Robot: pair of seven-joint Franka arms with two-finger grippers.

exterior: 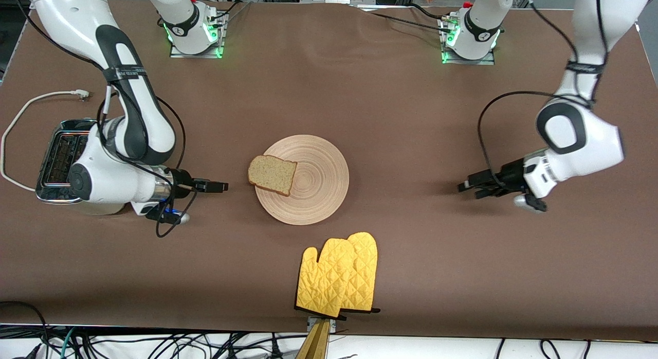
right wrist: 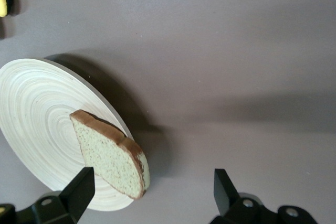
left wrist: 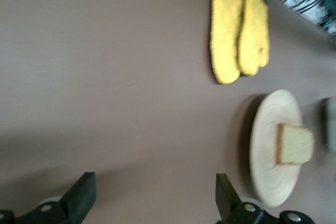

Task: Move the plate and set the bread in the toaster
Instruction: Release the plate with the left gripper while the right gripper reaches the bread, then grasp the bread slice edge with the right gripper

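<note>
The pale wooden plate (exterior: 321, 181) lies mid-table. The bread (exterior: 272, 174) slice rests on its rim toward the right arm's end, overhanging the edge. The cream toaster (exterior: 57, 158) with a chrome top stands at the right arm's end, partly hidden by that arm. My right gripper (exterior: 222, 186) hovers open over bare table between toaster and plate, pointing at the bread (right wrist: 110, 153), nothing between its fingers (right wrist: 84, 188). My left gripper (exterior: 465, 186) is open and empty over bare table toward the left arm's end, a good way from the plate (left wrist: 268, 150).
Two yellow oven mitts (exterior: 339, 274) lie near the table's front edge, nearer the camera than the plate. The toaster's white cord (exterior: 31, 104) loops on the table beside it. Brown cloth covers the table.
</note>
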